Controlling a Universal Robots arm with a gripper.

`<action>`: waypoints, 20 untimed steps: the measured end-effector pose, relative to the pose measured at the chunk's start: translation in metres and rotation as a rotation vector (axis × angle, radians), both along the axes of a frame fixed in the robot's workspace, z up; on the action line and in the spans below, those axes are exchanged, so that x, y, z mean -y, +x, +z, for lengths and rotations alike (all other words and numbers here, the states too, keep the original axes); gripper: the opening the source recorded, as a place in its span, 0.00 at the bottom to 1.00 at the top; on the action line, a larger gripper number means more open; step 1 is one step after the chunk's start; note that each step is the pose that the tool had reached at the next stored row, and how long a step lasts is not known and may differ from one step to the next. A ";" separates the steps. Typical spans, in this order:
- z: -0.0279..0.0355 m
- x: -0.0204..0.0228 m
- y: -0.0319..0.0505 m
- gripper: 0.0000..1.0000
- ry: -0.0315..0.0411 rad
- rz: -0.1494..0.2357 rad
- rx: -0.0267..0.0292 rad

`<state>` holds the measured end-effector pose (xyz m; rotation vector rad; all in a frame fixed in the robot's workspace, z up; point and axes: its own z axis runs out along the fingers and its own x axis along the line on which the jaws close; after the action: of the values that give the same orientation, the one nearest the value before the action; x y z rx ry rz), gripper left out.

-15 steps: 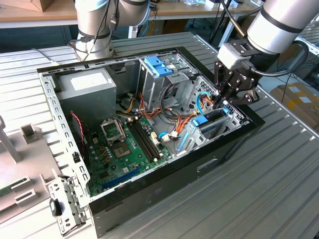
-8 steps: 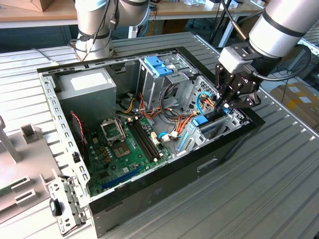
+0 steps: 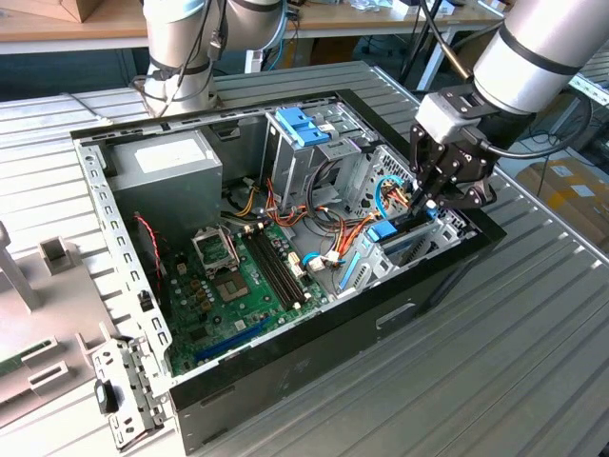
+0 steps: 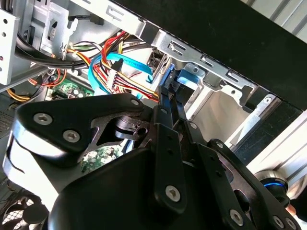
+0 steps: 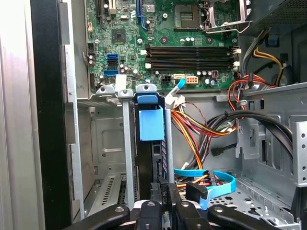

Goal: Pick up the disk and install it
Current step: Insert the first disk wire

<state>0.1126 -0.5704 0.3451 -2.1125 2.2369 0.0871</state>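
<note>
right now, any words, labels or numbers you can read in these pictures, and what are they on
None can be read.
Power supply sticker: print too small.
Motherboard markings: too fine.
Disk in the claw: blue tab, no print visible.

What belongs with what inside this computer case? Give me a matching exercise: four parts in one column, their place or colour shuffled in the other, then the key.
Parts
1. disk
2. power-supply box
3. motherboard
4. light-blue latch

Descriptions
A. green, flat on the case floor
B. on top of the metal drive cage
C. grey with a white sticker, in a corner of the case
D. standing on edge in a drive bay, clamped by the gripper

Pairs: 1-D, 2-C, 3-A, 4-B
</note>
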 end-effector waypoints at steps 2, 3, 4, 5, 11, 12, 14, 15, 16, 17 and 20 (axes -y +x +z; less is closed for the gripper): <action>-0.0013 0.0000 0.0000 0.18 0.0000 0.000 0.0000; -0.0015 0.0000 -0.0001 0.18 0.0004 0.000 0.0004; -0.0003 -0.0001 -0.0001 0.18 0.0004 0.000 0.0005; 0.0008 -0.0004 -0.0001 0.18 0.0003 0.000 0.0006; -0.0015 -0.0004 -0.0002 0.18 0.0161 0.000 0.0005; -0.0017 -0.0004 -0.0002 0.18 0.0171 0.000 0.0006; -0.0019 -0.0003 -0.0001 0.18 0.0187 0.000 0.0006; -0.0020 -0.0002 -0.0001 0.18 0.0220 0.000 0.0006; -0.0017 -0.0002 -0.0002 0.18 0.0306 0.000 0.0006; -0.0003 -0.0003 -0.0002 0.18 0.0465 0.000 0.0006; -0.0002 0.0028 -0.0001 0.18 0.0682 0.000 0.0006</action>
<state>0.1125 -0.5732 0.3449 -2.0777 2.2007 0.1603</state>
